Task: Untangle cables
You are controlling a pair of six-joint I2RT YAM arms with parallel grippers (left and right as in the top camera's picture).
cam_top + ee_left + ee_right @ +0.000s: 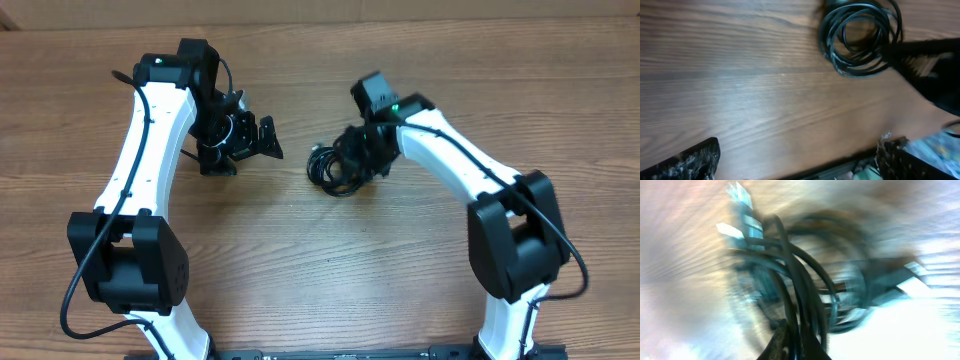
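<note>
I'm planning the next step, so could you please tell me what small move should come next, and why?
Probably ease the left end effector toward the coil to take its free side: the coil lies bundled, the right end effector is at it, while the left is open and apart from it.

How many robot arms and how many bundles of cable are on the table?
Robot arms: 2
Coil of black cables: 1
Total: 3
</note>
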